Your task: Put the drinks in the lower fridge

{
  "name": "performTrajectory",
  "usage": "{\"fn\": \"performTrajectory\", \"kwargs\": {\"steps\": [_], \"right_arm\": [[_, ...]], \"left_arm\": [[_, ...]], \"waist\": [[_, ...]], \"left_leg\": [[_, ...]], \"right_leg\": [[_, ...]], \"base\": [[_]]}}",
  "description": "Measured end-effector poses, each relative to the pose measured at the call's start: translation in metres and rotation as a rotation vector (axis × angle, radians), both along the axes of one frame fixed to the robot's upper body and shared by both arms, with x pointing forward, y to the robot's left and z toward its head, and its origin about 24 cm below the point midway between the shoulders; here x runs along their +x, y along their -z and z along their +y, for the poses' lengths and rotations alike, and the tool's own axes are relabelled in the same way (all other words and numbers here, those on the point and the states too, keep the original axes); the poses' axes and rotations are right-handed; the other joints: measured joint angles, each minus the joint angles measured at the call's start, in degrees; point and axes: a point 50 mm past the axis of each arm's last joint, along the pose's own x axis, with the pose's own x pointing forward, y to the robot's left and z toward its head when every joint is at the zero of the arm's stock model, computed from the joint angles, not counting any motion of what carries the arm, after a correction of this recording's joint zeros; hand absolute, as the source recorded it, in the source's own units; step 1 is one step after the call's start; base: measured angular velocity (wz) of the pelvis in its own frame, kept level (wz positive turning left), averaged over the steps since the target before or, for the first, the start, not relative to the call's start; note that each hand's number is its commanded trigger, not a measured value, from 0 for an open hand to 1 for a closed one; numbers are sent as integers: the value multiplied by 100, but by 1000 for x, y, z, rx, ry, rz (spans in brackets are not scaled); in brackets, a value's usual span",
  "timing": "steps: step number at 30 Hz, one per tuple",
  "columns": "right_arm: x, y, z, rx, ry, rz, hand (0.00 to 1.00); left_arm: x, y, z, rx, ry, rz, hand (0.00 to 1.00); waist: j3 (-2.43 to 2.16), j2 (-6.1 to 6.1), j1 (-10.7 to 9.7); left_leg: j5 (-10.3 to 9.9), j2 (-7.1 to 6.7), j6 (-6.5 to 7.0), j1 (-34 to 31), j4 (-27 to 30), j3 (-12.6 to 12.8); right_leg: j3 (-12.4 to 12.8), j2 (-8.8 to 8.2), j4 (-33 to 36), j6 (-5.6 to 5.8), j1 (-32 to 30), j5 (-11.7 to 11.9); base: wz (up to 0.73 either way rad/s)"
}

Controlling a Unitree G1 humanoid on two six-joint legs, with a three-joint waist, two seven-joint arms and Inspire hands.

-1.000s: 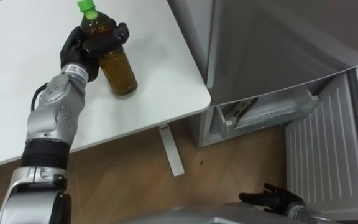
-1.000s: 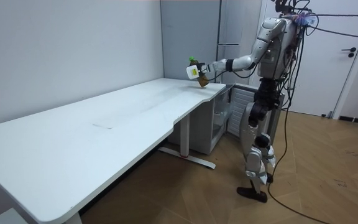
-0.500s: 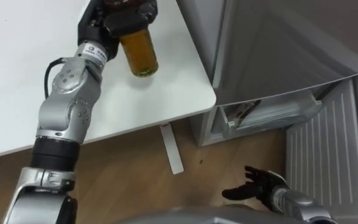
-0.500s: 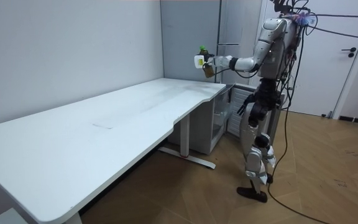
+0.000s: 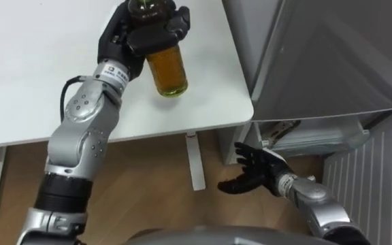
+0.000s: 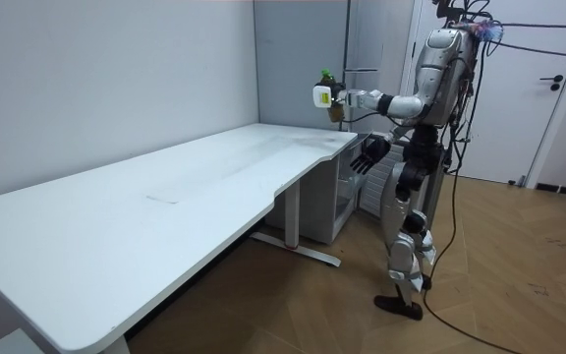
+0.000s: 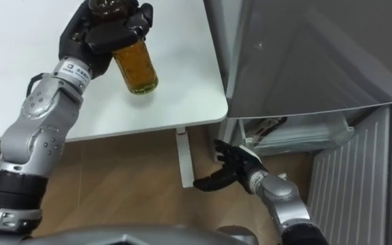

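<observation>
I hold the left arm raised out front, the left hand (image 5: 122,42) curled round a bottle (image 5: 166,69); the right hand (image 5: 256,170) sits low, fingers spread and straight.

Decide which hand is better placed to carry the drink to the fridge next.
Left: the left hand grips the bottle above the table. The right hand is open and empty, low beside the fridge.

Amber-brown bottle (image 5: 165,68) in black left hand (image 5: 138,34), above white table (image 5: 26,68). Black right hand (image 5: 257,170) too, over light brown wood-patterned floor (image 5: 148,190). Right of it, grey fridge (image 5: 318,61) with white ribbed door lining (image 5: 380,184).
</observation>
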Motion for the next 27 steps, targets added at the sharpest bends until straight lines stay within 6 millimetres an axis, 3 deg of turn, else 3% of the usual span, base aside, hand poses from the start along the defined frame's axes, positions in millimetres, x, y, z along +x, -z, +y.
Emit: {"fn": "performTrajectory", "kwargs": {"steps": [12,16,21,27], "right_arm": [[13,-21,18,120,-219,-56,0],[19,-36,20,143,-312,-106,0],[21,-50,26,197,-389,-144,0],[17,-49,23,259,-419,-79,0]], "left_arm": [[-28,21,0,24,95,56,100],[-34,26,-1,10,109,66,100],[-40,31,-1,0,147,81,100],[-50,39,-9,-92,281,103,100]], "waist": [[28,-85,194],[70,-181,256],[59,-242,275],[62,-243,262]], "left_leg": [[2,-8,4,-219,118,-136],[6,-18,10,-253,131,-207],[5,-25,10,-368,208,-333],[12,-70,22,-377,216,-441]], "right_leg": [[-145,-25,26,1,-102,-1],[-227,-38,28,3,-105,-2],[-339,-45,48,3,-140,-2],[-357,-78,50,18,-106,-12]], "base": [[6],[7],[14],[9]]}}
